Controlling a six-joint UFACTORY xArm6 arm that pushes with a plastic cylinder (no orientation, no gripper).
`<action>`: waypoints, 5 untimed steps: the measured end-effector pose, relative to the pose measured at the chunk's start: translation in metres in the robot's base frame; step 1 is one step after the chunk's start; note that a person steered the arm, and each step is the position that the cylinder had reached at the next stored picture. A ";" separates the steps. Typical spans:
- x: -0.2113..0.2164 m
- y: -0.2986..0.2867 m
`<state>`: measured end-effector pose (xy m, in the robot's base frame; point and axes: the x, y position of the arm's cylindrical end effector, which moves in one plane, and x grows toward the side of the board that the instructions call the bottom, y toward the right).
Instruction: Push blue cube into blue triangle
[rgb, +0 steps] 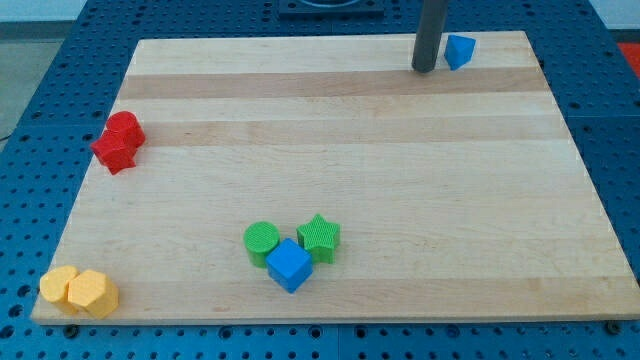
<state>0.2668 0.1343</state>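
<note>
The blue cube (289, 265) sits near the view's bottom, a little left of centre, touching a green cylinder (262, 242) and a green star (320, 237). The blue triangle (459, 50) lies at the view's top right, near the board's far edge. My tip (424, 69) is at the view's top, just left of the blue triangle and very close to it. It is far from the blue cube.
Two red blocks (119, 142) sit together at the view's left edge of the wooden board (350, 150). Two yellow blocks (79, 291) sit at the bottom left corner. A blue perforated table surrounds the board.
</note>
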 end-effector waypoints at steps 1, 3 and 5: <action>0.000 0.024; -0.033 0.038; 0.031 -0.018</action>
<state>0.2979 0.1163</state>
